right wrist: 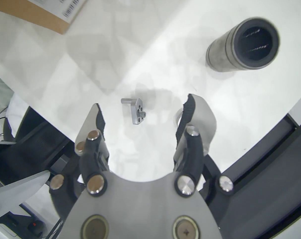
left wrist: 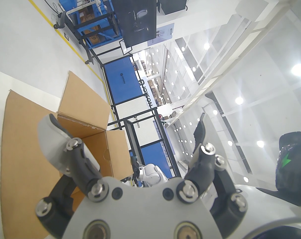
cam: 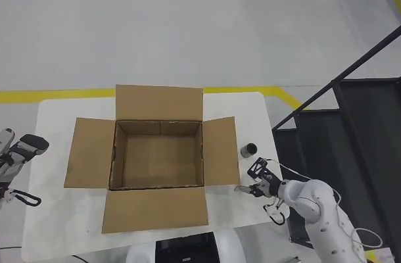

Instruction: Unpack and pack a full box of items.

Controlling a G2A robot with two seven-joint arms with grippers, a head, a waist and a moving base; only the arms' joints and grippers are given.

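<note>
From above, the open brown cardboard box (cam: 158, 161) sits on the white table (cam: 56, 223), between the left gripper (cam: 20, 147) and the right gripper (cam: 252, 179). The left wrist view shows the left gripper spread wide and empty, with the box beyond it. In the right wrist view the right gripper is spread too. A small grey metal bracket (right wrist: 137, 111) lies on the table between its fingers, and a dark grey metal cylinder (right wrist: 242, 47) stands ahead.

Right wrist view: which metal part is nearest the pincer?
The small flat bracket with a pin, framed by the open right pincer. The hollow cylinder stands farther off.
</note>
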